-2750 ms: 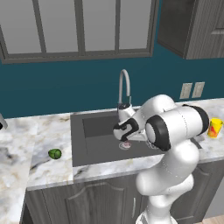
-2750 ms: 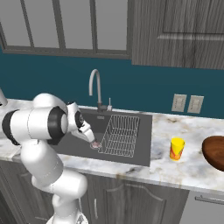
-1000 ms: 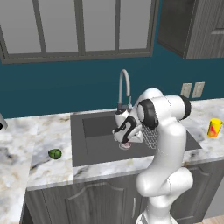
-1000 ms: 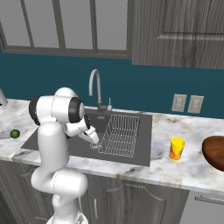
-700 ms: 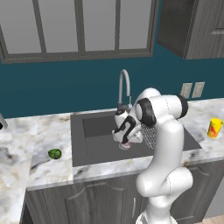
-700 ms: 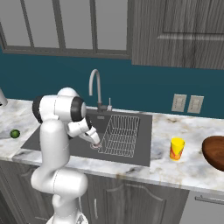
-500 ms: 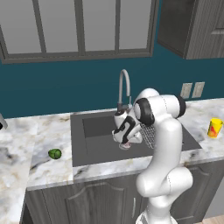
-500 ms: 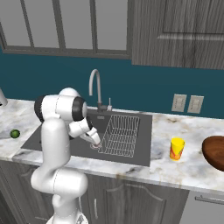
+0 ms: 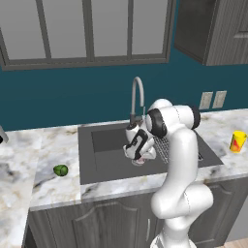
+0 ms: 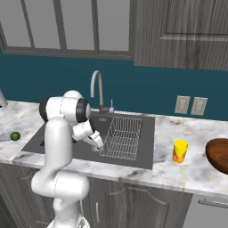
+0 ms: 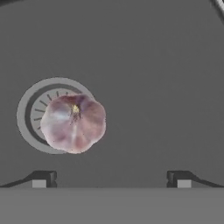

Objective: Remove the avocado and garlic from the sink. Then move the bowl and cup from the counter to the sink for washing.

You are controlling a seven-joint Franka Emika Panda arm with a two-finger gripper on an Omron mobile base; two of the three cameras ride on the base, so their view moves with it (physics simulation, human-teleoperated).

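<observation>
The garlic point(image 11: 73, 123) sits on the round drain point(image 11: 29, 114) in the sink point(image 9: 104, 167). The gripper point(image 11: 111, 178) hovers above it, fingers spread wide. Slide left to centre on the bulb, go down, then squeeze gently.

Glossy white rounded arm point(image 9: 181, 145), dark joint bands, seemingly 2 small dark claw point(image 11: 111, 177) tips

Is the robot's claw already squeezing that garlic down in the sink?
No, in the hand view the garlic lies free on the drain of the sink, with the open gripper apart from it.
</observation>
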